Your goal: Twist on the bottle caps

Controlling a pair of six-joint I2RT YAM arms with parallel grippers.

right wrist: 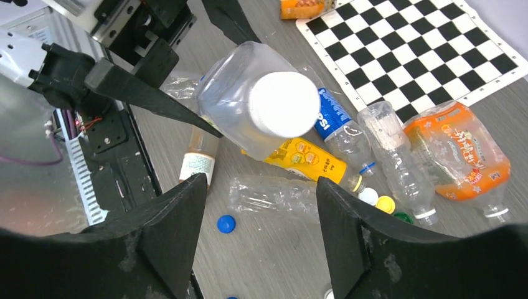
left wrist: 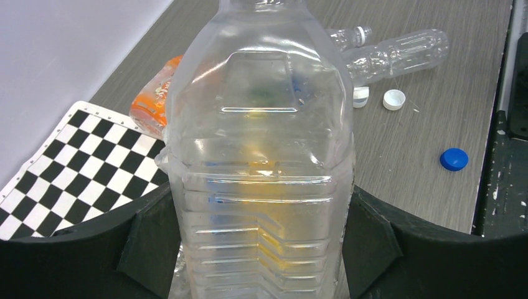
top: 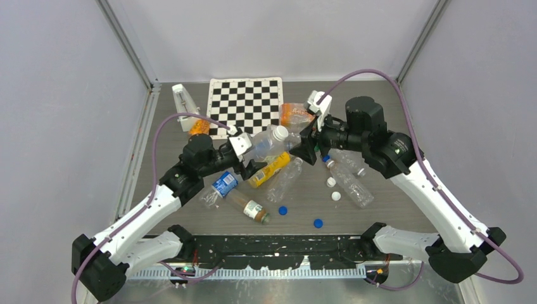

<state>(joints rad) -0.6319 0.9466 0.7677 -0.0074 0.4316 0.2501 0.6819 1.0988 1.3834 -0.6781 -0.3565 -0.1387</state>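
Note:
My left gripper (left wrist: pixel 261 243) is shut on a clear bottle (left wrist: pixel 261 156), with a black finger (left wrist: pixel 149 237) against each side. That bottle (top: pixel 266 145) is lifted over the table and carries a wide white cap (right wrist: pixel 284 104) on its mouth. My right gripper (right wrist: pixel 261 187) stands open just beyond the cap, facing it, with nothing between its fingers; from above the right gripper (top: pixel 306 149) sits right of the bottle's mouth. Loose bottle caps lie on the table: blue caps (top: pixel 282 210) (top: pixel 318 222), white caps (top: pixel 336 196) (top: pixel 331 182), and a yellow cap (right wrist: pixel 385 204) beside a green cap (right wrist: pixel 403 217).
A chessboard mat (top: pixel 246 101) lies at the back with an orange-labelled bottle (top: pixel 295 114) at its right corner. A yellow-labelled bottle (top: pixel 269 170), a blue-labelled bottle (top: pixel 221 187), a brown bottle (top: pixel 250 208) and clear bottles (top: pixel 349 183) lie under and between the arms.

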